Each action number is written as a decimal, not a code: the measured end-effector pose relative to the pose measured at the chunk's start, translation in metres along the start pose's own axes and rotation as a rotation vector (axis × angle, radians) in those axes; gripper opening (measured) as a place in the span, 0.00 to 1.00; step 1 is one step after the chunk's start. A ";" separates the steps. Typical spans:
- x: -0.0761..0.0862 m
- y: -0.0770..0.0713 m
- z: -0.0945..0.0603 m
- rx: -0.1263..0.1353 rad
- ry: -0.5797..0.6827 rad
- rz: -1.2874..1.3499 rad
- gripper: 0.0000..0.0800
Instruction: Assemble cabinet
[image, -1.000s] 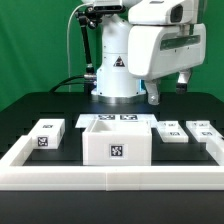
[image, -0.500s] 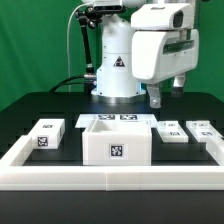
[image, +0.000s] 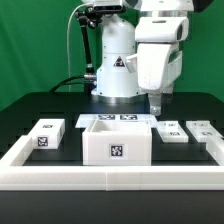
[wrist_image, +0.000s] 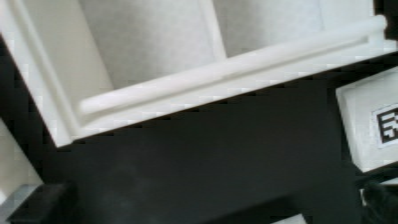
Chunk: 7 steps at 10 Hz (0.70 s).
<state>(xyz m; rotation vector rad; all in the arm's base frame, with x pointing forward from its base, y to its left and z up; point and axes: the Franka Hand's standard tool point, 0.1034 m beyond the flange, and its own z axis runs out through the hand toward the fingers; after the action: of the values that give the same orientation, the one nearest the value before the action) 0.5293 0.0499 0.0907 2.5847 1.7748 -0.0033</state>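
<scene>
The cabinet shell (image: 115, 143) looks like white plastic, matt and smooth on its outer front. In the wrist view its inner walls (wrist_image: 160, 40) carry a fine speckled grain, and the rim edges look faintly ridged. The drawer block (image: 46, 133) at the exterior view's left and the drawer blocks (image: 169, 131) at its right share that dull white plastic, each with a flat black-and-white printed tag. The surface (image: 40, 105) is black and matt, without glare. The border rail (image: 110, 178) is plain matt white. The arm (image: 160, 45) has a smooth white casing with a soft sheen, glossier than the parts below.
</scene>
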 end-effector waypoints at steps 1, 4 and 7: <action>0.000 0.000 0.000 0.000 0.000 0.000 1.00; -0.014 -0.003 0.009 -0.040 0.018 -0.178 1.00; -0.029 -0.005 0.012 -0.073 0.005 -0.287 1.00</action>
<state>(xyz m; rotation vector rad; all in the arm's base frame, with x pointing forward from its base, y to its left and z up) 0.5144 0.0241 0.0792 2.2614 2.0877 0.0651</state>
